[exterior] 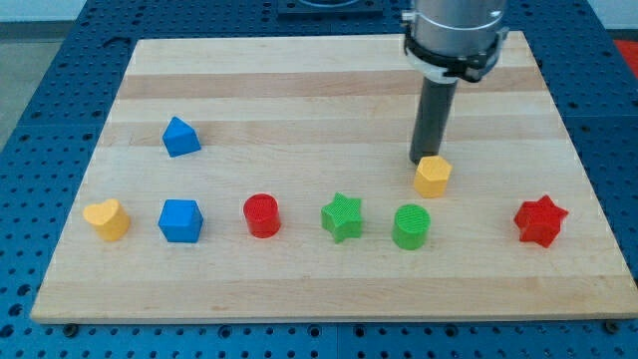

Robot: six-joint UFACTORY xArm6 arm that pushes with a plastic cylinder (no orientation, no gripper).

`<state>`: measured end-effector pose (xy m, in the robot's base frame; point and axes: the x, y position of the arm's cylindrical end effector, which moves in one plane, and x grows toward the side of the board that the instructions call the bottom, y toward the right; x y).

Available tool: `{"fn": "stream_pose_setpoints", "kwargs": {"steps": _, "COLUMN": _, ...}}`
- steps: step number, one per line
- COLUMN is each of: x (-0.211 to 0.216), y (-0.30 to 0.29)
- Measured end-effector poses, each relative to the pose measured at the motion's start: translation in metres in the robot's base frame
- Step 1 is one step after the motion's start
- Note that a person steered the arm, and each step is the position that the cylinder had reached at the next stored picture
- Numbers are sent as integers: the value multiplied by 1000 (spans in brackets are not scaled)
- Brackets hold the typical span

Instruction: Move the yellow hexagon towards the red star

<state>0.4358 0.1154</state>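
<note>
The yellow hexagon (pixel 433 177) lies right of the board's middle. The red star (pixel 540 220) lies at the view's right, below and to the right of the hexagon, with bare board between them. My tip (pixel 422 161) is at the hexagon's upper left edge, touching it or nearly so. The dark rod rises from there to the arm's grey wrist at the view's top.
A row runs along the board's lower part: yellow heart (pixel 108 218), blue cube (pixel 180 220), red cylinder (pixel 262 214), green star (pixel 342 216), green cylinder (pixel 411 225). A blue triangular block (pixel 180 137) sits at upper left. The wooden board (pixel 319 80) lies on a blue perforated table.
</note>
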Motion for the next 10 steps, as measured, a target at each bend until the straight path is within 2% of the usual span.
{"fn": "stream_pose_setpoints", "kwargs": {"steps": 3, "x": 14, "y": -4}}
{"fn": "stream_pose_setpoints", "kwargs": {"steps": 6, "x": 48, "y": -32}}
{"fn": "stream_pose_setpoints", "kwargs": {"steps": 9, "x": 49, "y": 22}}
{"fn": "stream_pose_setpoints", "kwargs": {"steps": 10, "x": 49, "y": 22}}
